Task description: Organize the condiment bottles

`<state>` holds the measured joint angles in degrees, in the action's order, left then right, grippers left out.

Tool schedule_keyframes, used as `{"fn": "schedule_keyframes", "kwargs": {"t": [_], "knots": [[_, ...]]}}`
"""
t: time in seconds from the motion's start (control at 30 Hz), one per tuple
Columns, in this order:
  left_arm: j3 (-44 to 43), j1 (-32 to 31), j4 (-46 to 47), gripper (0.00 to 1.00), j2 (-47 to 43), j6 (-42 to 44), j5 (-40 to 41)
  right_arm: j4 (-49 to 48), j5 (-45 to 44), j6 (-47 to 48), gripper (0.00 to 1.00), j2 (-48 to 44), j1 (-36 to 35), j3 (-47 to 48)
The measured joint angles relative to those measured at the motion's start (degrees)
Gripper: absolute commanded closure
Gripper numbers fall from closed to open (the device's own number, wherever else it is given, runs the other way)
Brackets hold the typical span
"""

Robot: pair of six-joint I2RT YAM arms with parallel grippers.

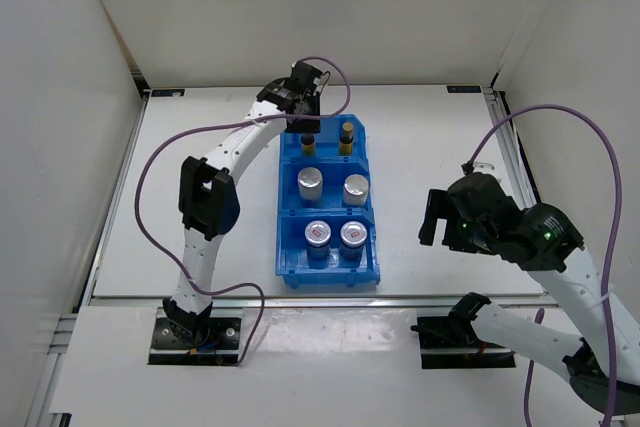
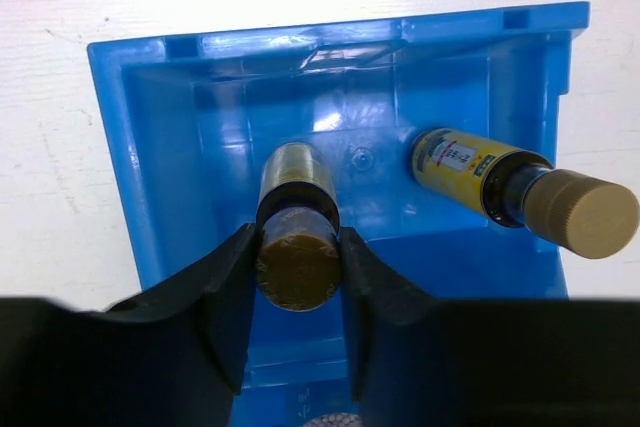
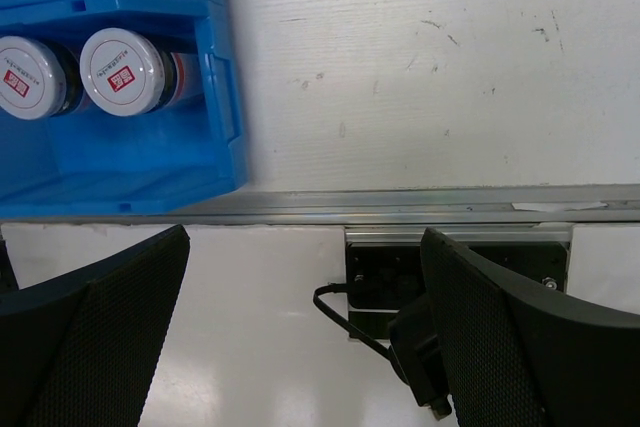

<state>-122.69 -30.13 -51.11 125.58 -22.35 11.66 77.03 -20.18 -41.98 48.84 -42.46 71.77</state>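
Observation:
The blue bin (image 1: 283, 197) holds all six bottles. Two amber bottles (image 1: 347, 137) stand in its far compartment, two white-blue cylinders (image 1: 310, 182) with silver lids in the middle, and two silver jars (image 1: 352, 235) with red-marked lids in the near one. My left gripper (image 1: 305, 125) reaches down into the far compartment. In the left wrist view it (image 2: 297, 239) is opening around the cap of the left amber bottle (image 2: 297, 267); the other amber bottle (image 2: 470, 169) stands to its right. My right gripper (image 1: 432, 219) is open and empty, right of the bin.
The right wrist view shows the two jars (image 3: 122, 69) in the bin's near compartment (image 3: 215, 97), the table's metal front rail (image 3: 420, 209), and the arm's base mount with a cable (image 3: 455, 277) between my open right gripper (image 3: 303, 247) fingers. White walls surround the table.

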Motion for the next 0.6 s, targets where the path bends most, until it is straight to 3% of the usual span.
{"fn": "schedule_keyframes", "kwargs": {"t": [0.03,0.17,0.43,0.6], "knots": [[0.1,0.0,0.0,0.27,0.0,-0.1,0.0,0.0,0.0,-0.1,0.0,-0.2,0.0,0.0],[0.1,0.0,0.8,0.0,0.0,0.0,0.3,0.0,0.0,-0.2,0.0,-0.8,0.0,-0.1],[-0.5,0.0,0.8,0.0,-2.0,0.0,1.7,0.2,-0.8,-0.6,0.0,-0.3,0.0,0.5],[5.3,-0.2,2.6,0.0,-15.1,0.3,3.7,0.5,-1.4,0.5,0.0,1.9,0.0,5.7]]}}
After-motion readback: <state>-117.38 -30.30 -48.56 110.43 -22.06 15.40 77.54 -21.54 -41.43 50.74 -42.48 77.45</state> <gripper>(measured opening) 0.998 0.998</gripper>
